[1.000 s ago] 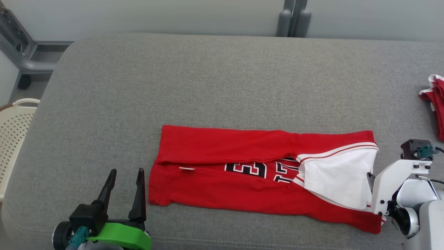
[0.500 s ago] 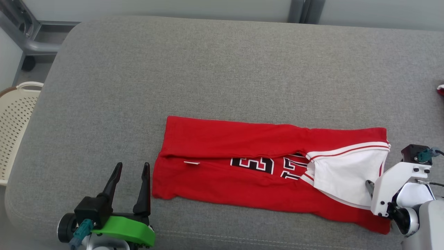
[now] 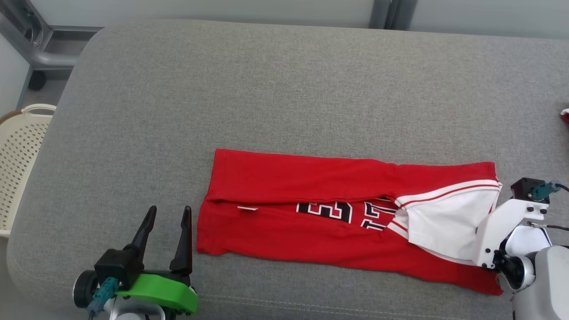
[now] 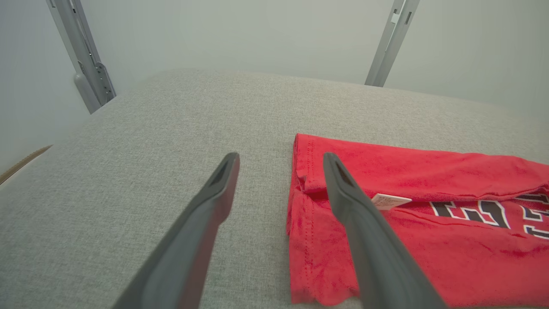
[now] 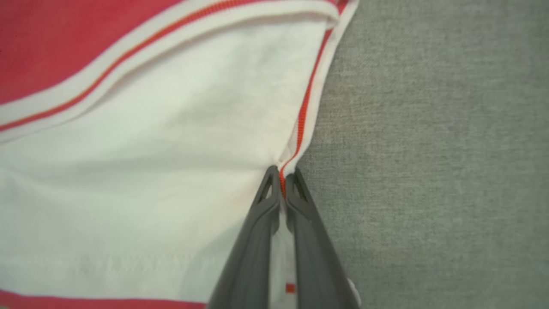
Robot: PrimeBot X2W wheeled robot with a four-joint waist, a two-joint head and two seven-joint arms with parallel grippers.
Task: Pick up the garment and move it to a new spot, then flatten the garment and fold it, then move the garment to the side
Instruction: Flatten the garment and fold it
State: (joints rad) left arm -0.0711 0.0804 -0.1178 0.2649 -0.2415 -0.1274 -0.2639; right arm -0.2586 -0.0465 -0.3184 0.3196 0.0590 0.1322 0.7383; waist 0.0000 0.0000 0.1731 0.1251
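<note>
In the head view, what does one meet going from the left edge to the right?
cream basket → left gripper → red garment → right gripper, shut on its white end → red cloth at the edge

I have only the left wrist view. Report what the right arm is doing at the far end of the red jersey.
Observer: The right gripper has its jaws shut on the white, red-striped trim edge of the folded red fabric jersey with black-and-white lettering.
Operator: Tell me which part of the jersey lies there.
Observer: A white fabric sleeve panel, lying over the red body at the robot's right end.
Operator: Check beyond the left side of the surface.
Observer: A cream perforated plastic basket stands beside the grey fabric-covered surface, off its left edge.
</note>
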